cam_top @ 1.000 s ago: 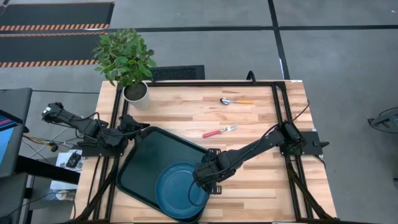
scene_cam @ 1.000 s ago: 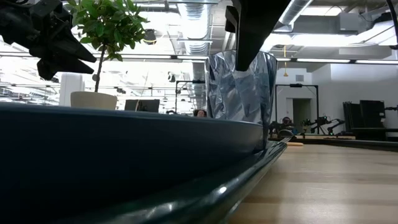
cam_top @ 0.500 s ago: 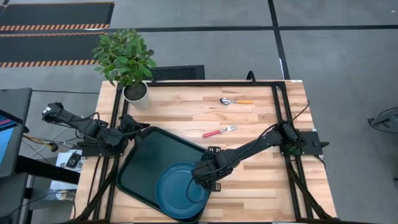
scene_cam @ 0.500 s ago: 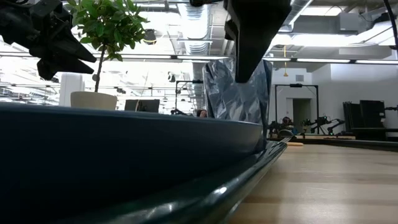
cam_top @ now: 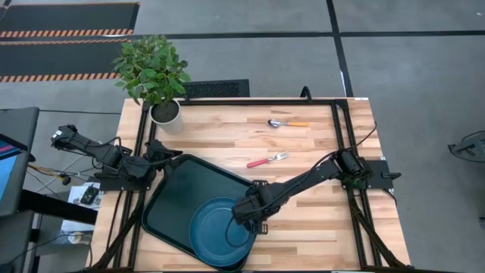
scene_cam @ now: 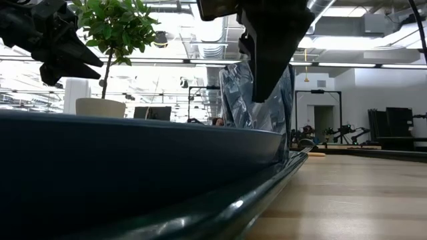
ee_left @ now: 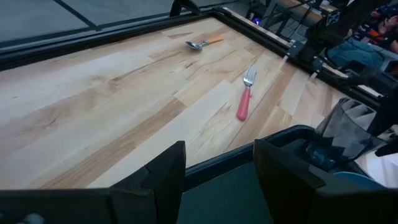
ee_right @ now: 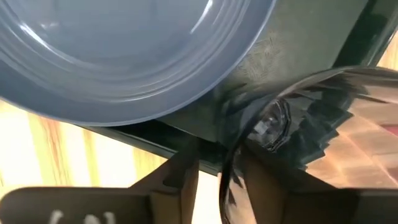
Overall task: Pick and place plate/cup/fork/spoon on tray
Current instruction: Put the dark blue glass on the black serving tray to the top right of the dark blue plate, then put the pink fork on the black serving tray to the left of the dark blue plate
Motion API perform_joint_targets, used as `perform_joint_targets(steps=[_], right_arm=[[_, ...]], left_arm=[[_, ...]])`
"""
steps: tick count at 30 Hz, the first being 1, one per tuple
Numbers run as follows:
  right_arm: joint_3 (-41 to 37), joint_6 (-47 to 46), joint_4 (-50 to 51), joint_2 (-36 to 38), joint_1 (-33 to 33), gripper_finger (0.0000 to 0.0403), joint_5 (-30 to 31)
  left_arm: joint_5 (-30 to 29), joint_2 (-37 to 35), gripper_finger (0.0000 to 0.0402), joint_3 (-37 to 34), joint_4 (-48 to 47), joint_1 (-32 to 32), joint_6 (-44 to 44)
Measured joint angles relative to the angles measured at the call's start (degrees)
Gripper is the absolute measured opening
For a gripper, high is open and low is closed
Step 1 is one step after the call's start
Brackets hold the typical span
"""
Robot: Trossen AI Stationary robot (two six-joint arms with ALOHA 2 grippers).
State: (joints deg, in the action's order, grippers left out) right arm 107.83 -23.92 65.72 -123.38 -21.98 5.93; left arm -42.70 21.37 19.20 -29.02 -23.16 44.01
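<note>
The dark-green tray (cam_top: 182, 189) lies at the table's near left. The dark-blue plate (cam_top: 216, 227) rests in the tray's near part. My right gripper (cam_top: 244, 214) is at the plate's right rim, opening around the dark faceted cup (ee_right: 311, 118), which also shows in the low view (scene_cam: 257, 100). My left gripper (cam_top: 168, 154) is open and empty at the tray's far left corner. The fork (cam_top: 267, 160) and the spoon (cam_top: 286, 123) lie flat on the wood, far right of the tray. My right gripper is part open astride the cup's wall at its rim (ee_right: 229, 163), one finger (ee_right: 261, 174) inside the cup and one (ee_right: 180, 171) outside. The fingers come from above, slanting down from the table's right. The cup stands on the tray below them by the plate's rim (ee_right: 205, 93); the plate hides its bottom in the low view.
A potted plant (cam_top: 155, 76) in a white pot stands at the far left corner. Black frame rails (cam_top: 337, 129) run along the table's edges. Bare wood lies to the right of the tray (cam_top: 318, 220).
My right gripper has come down a little with the cup and opened, and the cup has stayed between its fingers.
</note>
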Motion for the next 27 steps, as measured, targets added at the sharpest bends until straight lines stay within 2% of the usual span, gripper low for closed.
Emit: perform_joint_targets(steps=[5,8,18,20,24,27], right_arm=[[0.32,-0.91,0.25,0.20,0.14,0.0207,0.04],[3.10,-1.09,2.25,0.18,0.37,0.0230,0.01],[17.34,1.76,12.67,0.21,0.81,0.0232,0.76],[20.78,1.97,16.73,0.26,0.81,0.0226,4.11],[23.06,-0.95,24.58,2.95,1.22,0.0216,16.55],[19.61,-3.16,24.41,7.58,3.27,0.0216,18.66]], left_arm=[[0.00,0.00,0.0176,0.02,-0.02,0.02,0.00],[0.02,0.00,0.0176,0.01,-0.02,0.00,0.01],[2.88,0.00,0.0176,0.02,0.00,0.02,-0.02],[3.95,0.02,0.0176,0.02,0.00,0.02,-0.19],[4.94,0.01,0.0176,0.00,-0.04,0.01,-0.90],[4.90,0.00,0.0176,0.00,-0.07,0.02,-0.89]])
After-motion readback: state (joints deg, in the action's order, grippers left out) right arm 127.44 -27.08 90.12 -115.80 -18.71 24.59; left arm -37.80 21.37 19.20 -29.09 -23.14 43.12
